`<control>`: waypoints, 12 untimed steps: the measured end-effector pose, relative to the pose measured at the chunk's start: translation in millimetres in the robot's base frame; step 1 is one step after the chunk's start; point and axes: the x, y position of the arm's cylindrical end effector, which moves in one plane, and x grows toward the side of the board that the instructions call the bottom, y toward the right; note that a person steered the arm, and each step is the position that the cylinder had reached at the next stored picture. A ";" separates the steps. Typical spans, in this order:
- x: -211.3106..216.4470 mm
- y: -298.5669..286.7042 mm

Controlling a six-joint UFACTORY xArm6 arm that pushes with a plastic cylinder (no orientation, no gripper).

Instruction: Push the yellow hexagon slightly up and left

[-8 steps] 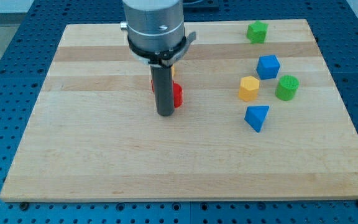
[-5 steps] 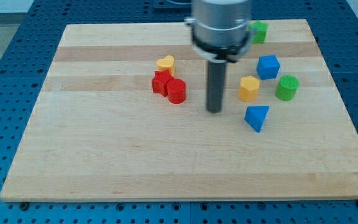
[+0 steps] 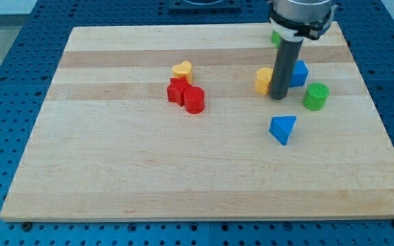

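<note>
My tip stood in the upper right of the frame, pressed against the lower right side of the yellow hexagon, which showed only partly, its right part hidden behind the rod. The arm carried no end effector that could open or close, only the straight dark rod, so nothing was grasped and the contact was a plain push from the side. The hexagon lay on the wooden tabletop just to the left of the blue block, whose left half the rod also covered. A green cylinder sat to the right of the tip, a blue wedge-shaped block lay below it, and a sliver of another green block peeked out at the top beside the arm's body. Well apart, toward the frame's centre left, a yellow heart-shaped block touched a cluster of two red blocks. Judging by the tip's position on the hexagon's lower right, the push looked to be under way in the right direction; whether the small shift was already enough could not be told, and at most a short further nudge seemed left.
</note>
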 end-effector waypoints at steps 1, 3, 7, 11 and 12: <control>-14.6 0.0; -47.0 0.0; -68.8 -26.8; -53.5 -117.6; -53.5 -145.3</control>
